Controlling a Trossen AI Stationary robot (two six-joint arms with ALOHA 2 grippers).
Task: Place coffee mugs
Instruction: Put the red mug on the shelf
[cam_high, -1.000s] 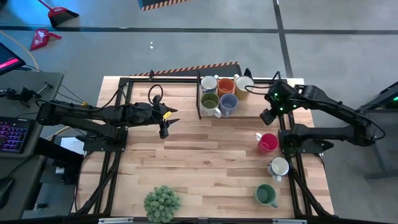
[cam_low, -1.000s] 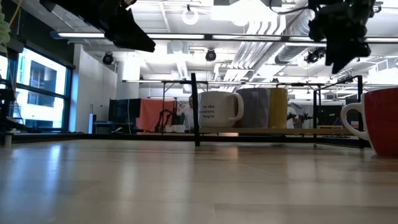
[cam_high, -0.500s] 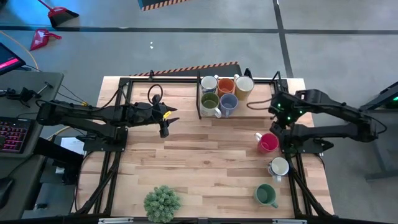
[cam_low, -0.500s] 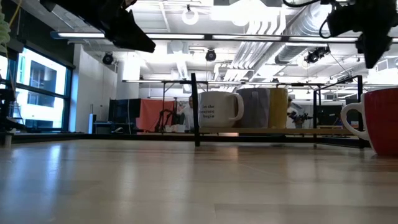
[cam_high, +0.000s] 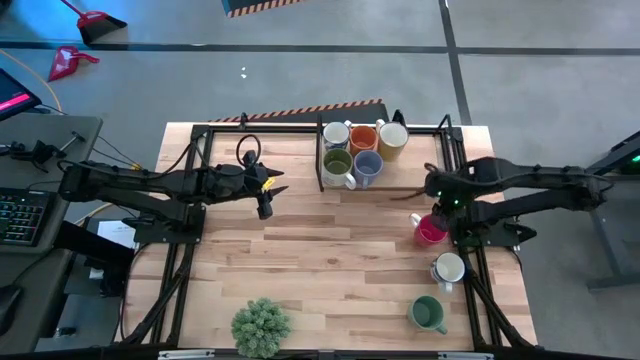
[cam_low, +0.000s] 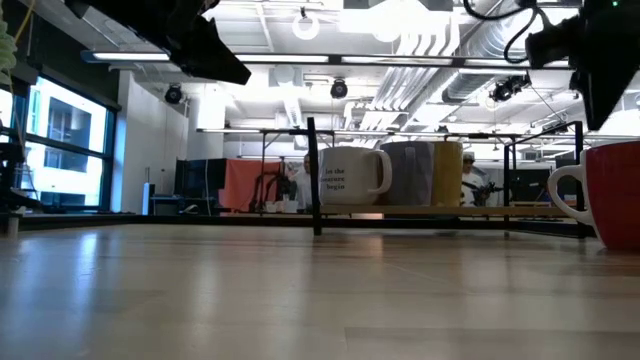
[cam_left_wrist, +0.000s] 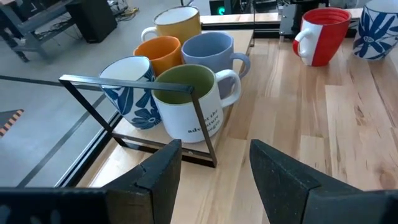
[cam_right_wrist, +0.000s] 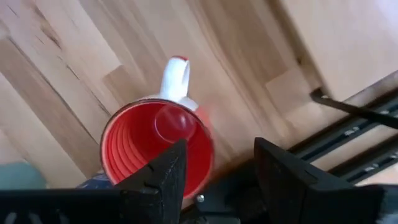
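Five coffee mugs (cam_high: 360, 150) stand bunched on a low board at the table's far middle: white-blue, orange, yellow, olive-lined (cam_left_wrist: 189, 102) and blue-grey (cam_left_wrist: 208, 53). A magenta mug (cam_high: 431, 231) stands upright near the right edge, red in the right wrist view (cam_right_wrist: 155, 146). A white mug (cam_high: 448, 268) and a green mug (cam_high: 428, 314) stand nearer the front. My right gripper (cam_high: 434, 198) hangs open, pointing down, just above the magenta mug and to one side of it (cam_right_wrist: 217, 168). My left gripper (cam_high: 265, 205) waits open, left of the bunch (cam_left_wrist: 214, 168).
A black metal frame (cam_high: 321, 155) borders the board with the bunched mugs, and its corner post (cam_left_wrist: 199, 118) stands between my left gripper and them. A bushy potted plant (cam_high: 260, 327) sits at the near edge. Bare wood (cam_high: 340, 240) lies between the arms.
My right gripper has swung from beside the bunched mugs toward the table's near edge and sunk a little, turning as it went, and now hangs over the magenta mug. Its fingers have stayed open. No mug has moved.
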